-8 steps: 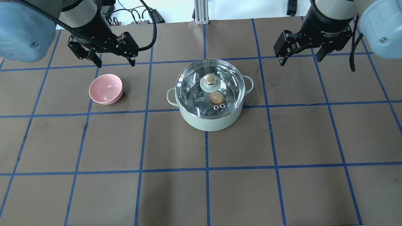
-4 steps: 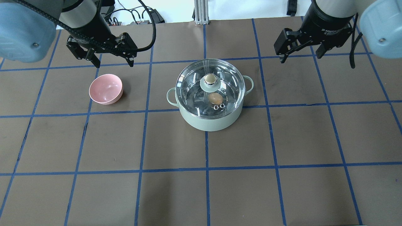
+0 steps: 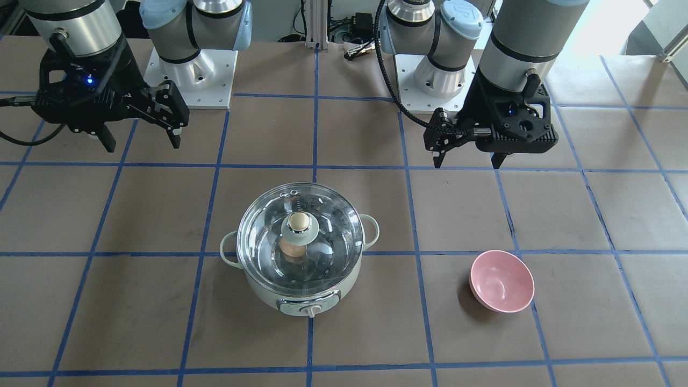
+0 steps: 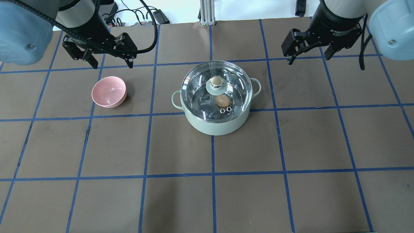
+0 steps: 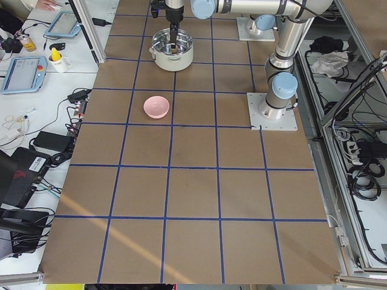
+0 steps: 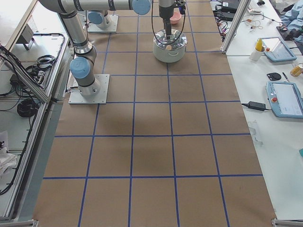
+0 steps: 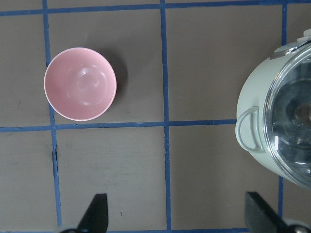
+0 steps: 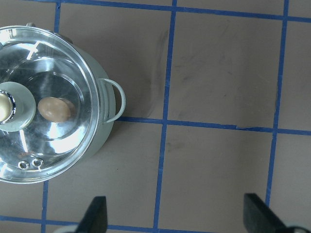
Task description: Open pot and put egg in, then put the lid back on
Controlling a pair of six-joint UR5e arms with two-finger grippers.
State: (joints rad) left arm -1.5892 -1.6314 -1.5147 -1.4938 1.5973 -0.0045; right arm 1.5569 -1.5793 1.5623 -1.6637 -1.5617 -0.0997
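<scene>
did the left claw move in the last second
Yes. The left claw has slid toward the overhead view's left, farther from the pot, and now sits more squarely above the pink bowl in that view.

The brown table [image 4: 310,142], crossed by blue tape lines [image 4: 245,171], is carrying the mint pot [image 4: 214,126] near its centre; a pink bowl [image 4: 109,92] is sitting well apart to the pot's left.
</scene>
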